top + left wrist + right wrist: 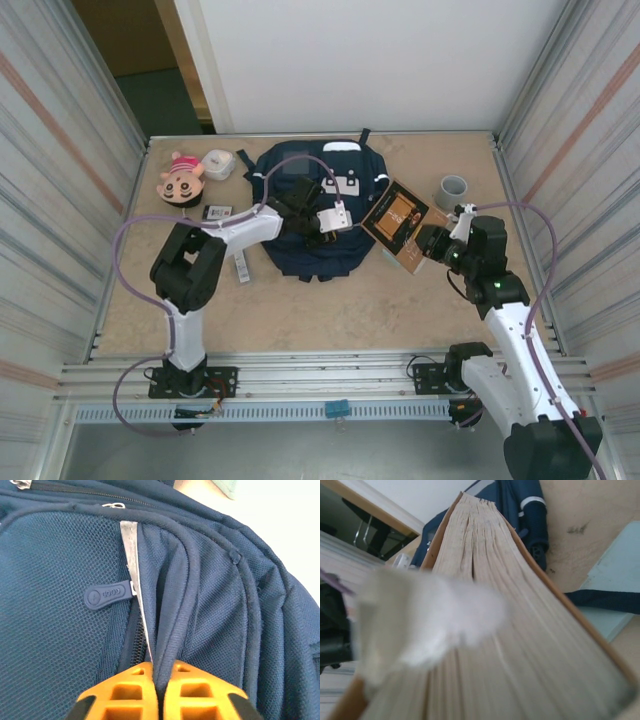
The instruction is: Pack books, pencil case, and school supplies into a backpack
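Nothing packed yet, seemingly. L fingers (132, 687) pinch backpack (340, 255) fabric; R fingers (430, 240) clamp book (395, 222) at pack's 3 o'clock. Packets (217, 212) lie on bench (330, 310).

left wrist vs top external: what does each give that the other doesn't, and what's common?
Left wrist adds close detail: the left gripper is pinched shut on a fold of the backpack, just below a zip pull and a pale stripe. Top external adds layout: the book is held by the right gripper, with a grey cup and a doll head on the table. Both show the backpack with the left gripper on it.
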`<state>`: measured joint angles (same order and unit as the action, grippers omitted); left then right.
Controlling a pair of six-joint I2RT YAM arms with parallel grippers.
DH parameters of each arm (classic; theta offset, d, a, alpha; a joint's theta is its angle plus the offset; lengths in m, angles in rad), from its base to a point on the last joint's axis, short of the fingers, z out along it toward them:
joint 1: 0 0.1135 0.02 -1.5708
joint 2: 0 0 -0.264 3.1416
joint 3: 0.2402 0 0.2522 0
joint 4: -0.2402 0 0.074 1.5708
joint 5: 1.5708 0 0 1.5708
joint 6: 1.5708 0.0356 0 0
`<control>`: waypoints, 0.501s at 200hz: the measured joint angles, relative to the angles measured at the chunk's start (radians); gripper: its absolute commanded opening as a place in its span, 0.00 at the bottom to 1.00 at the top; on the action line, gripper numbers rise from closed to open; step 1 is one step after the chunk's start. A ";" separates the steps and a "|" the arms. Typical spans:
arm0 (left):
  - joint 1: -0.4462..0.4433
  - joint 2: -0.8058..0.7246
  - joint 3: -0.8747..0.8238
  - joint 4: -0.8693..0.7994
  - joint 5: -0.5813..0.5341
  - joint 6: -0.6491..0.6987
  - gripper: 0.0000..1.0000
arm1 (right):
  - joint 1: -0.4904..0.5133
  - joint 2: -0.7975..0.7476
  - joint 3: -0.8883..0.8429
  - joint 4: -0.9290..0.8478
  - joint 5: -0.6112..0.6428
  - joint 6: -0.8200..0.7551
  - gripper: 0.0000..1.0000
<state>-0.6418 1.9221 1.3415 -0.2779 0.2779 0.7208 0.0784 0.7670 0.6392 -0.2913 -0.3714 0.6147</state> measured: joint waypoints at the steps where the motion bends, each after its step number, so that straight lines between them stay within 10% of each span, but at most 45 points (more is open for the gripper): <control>1: -0.001 -0.003 -0.001 0.000 -0.002 -0.004 0.00 | -0.004 0.000 0.000 -0.002 0.000 0.001 0.00; 100: -0.078 -0.345 0.015 -0.116 -0.116 -0.563 0.00 | -0.301 0.004 0.003 -0.119 -0.128 0.157 0.00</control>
<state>-0.7200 1.5768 1.3563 -0.3943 0.1623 0.1574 -0.2222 0.7708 0.6418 -0.4103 -0.4995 0.7715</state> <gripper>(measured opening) 0.079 0.180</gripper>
